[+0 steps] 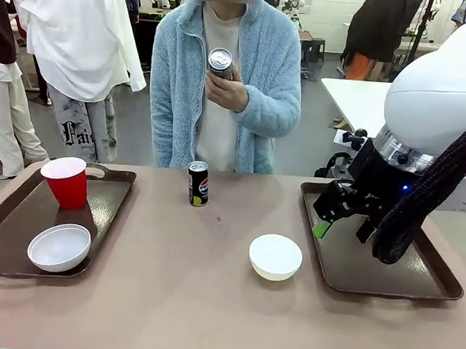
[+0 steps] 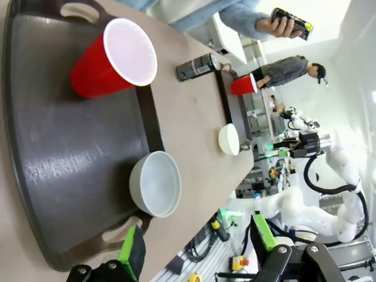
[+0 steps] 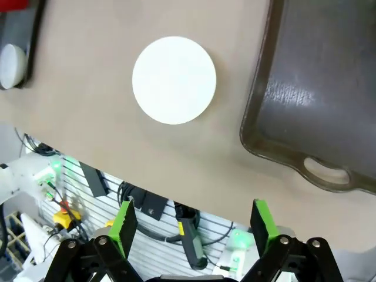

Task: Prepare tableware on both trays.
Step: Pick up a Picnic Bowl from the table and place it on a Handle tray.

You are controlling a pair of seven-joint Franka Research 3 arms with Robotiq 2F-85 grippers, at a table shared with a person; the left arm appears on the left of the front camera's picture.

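- In the front view the light is bright and even, coming from overhead. The white bowl (image 1: 275, 257) casts only a faint, soft shadow on the worktop (image 1: 194, 299).
- The right arm (image 1: 439, 100), close to the lens, looms large and slightly soft, its white shell nearly overexposed.
- In the left wrist view a pale glare streak runs across the left tray (image 2: 64, 158). Its rim bows with wide-angle distortion, and the room at top right burns out to white.
- In the right wrist view the white bowl shows as a flat, bright disc with its detail lost. A dull sheen streaks the right tray (image 3: 305, 94).
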